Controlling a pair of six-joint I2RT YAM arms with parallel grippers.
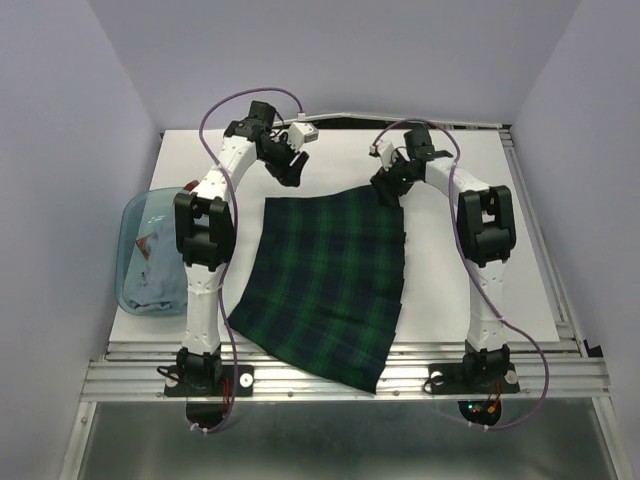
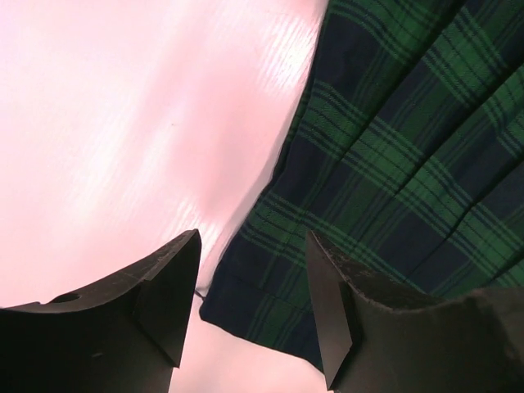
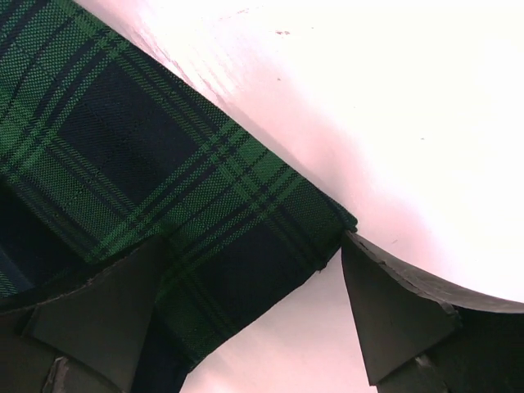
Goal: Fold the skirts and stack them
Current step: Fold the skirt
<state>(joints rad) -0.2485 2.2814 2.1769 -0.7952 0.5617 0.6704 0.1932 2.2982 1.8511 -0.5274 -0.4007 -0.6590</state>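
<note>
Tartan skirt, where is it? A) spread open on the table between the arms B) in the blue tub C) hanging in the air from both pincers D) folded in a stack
A: the tartan skirt lies spread open on the table, with the left pincer and right pincer open at its far corners.
</note>
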